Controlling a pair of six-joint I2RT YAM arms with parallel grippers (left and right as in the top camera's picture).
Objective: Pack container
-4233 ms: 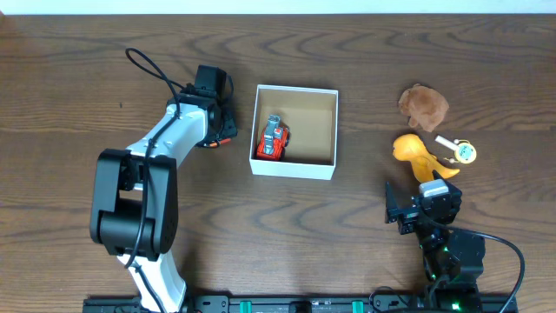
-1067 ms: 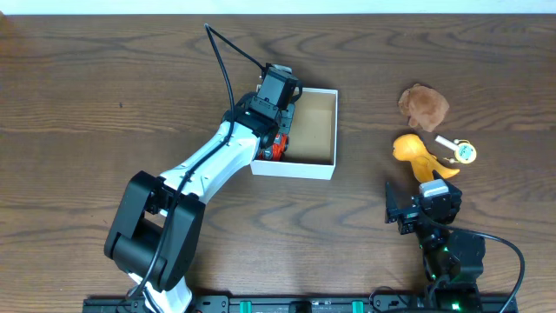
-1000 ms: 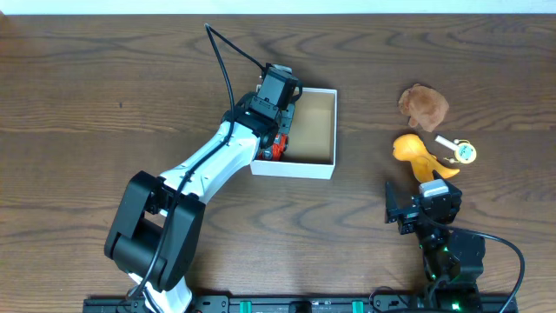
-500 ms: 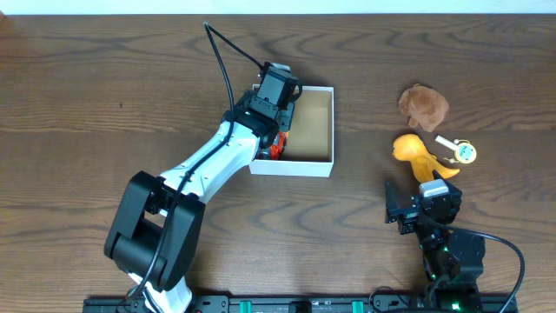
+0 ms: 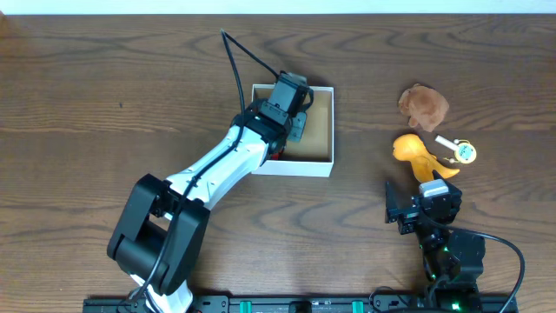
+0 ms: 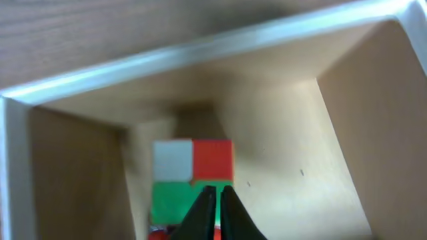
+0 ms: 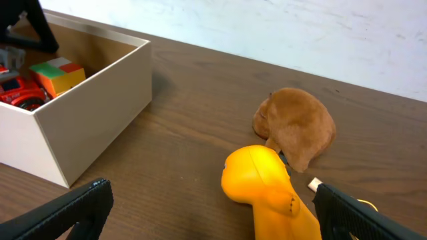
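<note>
box: square, shallow, white-walled cardboard box (image 5: 291, 167) with a tan inside, on the dark wood surface (image 5: 87, 104), near the middle towards the back edge.
in the box: red toy car (image 7: 19, 90) and multicoloured cube (image 6: 193, 167), side by side against one wall.
left fingers (image 6: 208, 208): pressed together, inside the box just over the cube.
right fingers (image 7: 73, 213): wide apart, above the surface.
outside: orange plastic toy (image 7: 267, 180) and brown plush lump (image 7: 297, 127), right of the box, well apart from it.
</note>
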